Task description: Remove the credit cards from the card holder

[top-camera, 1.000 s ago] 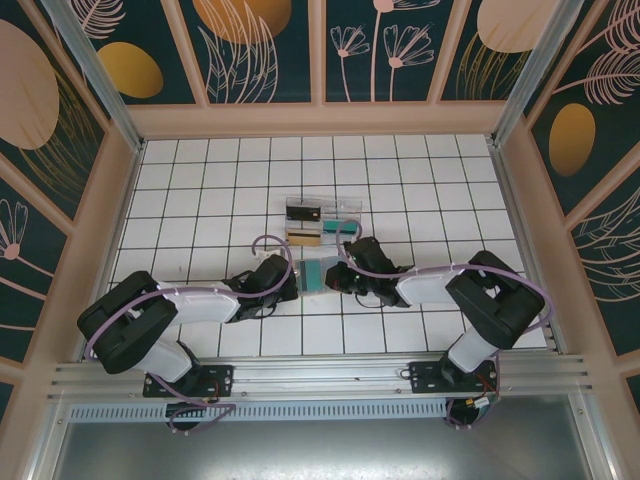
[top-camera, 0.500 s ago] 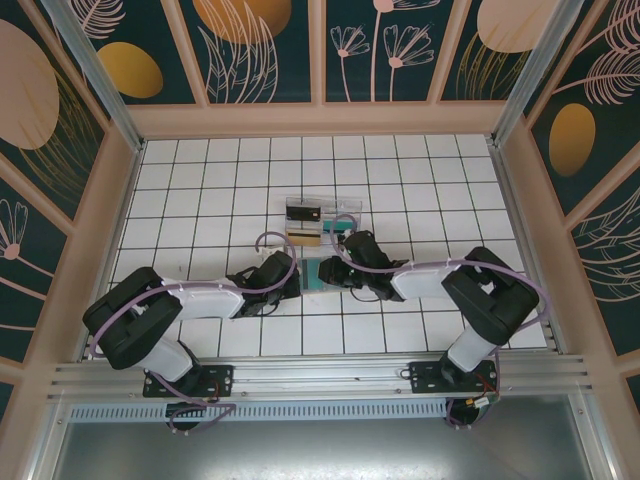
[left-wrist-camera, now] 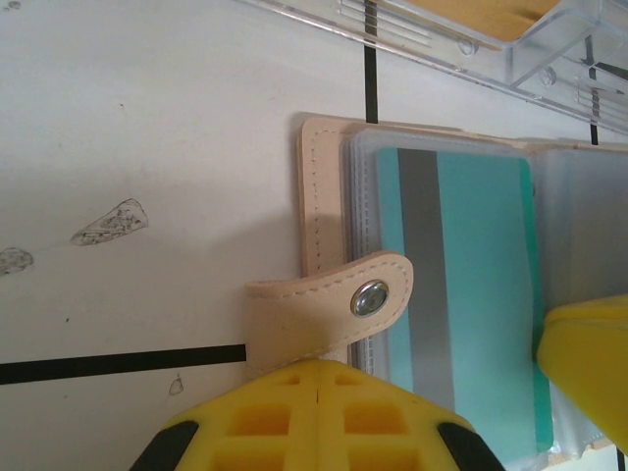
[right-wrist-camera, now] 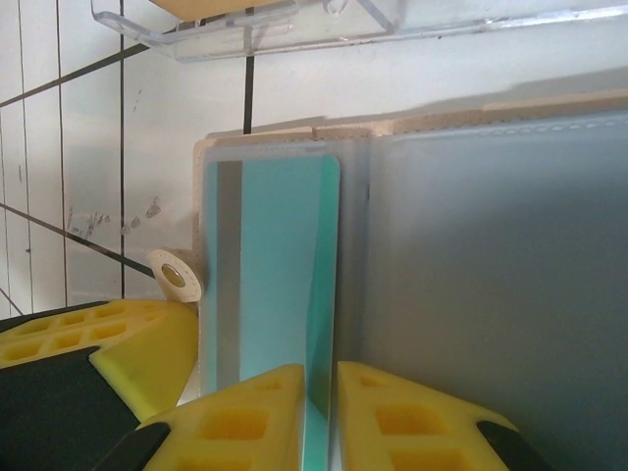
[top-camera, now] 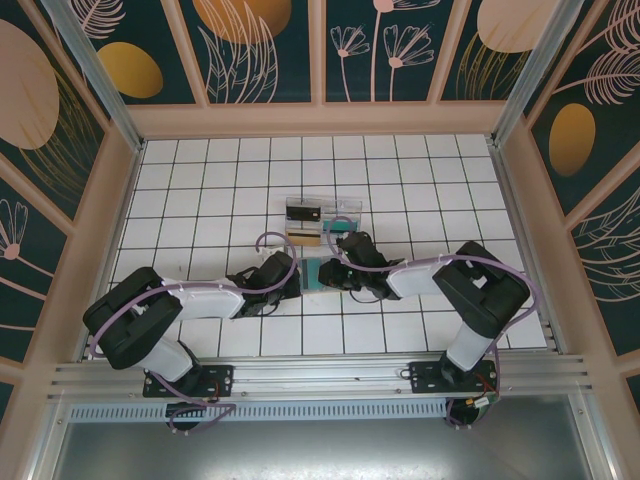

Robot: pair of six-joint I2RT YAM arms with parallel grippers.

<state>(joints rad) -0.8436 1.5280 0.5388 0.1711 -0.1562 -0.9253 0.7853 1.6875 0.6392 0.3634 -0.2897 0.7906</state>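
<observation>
The card holder (top-camera: 312, 272) lies open on the tiles, tan outside (left-wrist-camera: 316, 196) with grey clear sleeves (right-wrist-camera: 491, 245). A teal credit card (left-wrist-camera: 481, 275) with a grey stripe lies on its left half. My right gripper (right-wrist-camera: 321, 368) is part open around this card's lifted right edge (right-wrist-camera: 280, 265), reaching in from the right (top-camera: 332, 272). My left gripper (left-wrist-camera: 322, 363) is shut, its tips against the base of the snap strap (left-wrist-camera: 329, 304) at the holder's left edge (top-camera: 293, 280).
A clear plastic compartment tray (top-camera: 322, 222) stands just behind the holder, with a dark card and a gold card in it. Its wall shows close by in both wrist views (left-wrist-camera: 549, 49) (right-wrist-camera: 275, 29). Wooden walls ring the white tiled floor.
My right gripper has slid left onto the teal card and its jaws now straddle the card's edge. The left arm stretched a little further towards the holder.
</observation>
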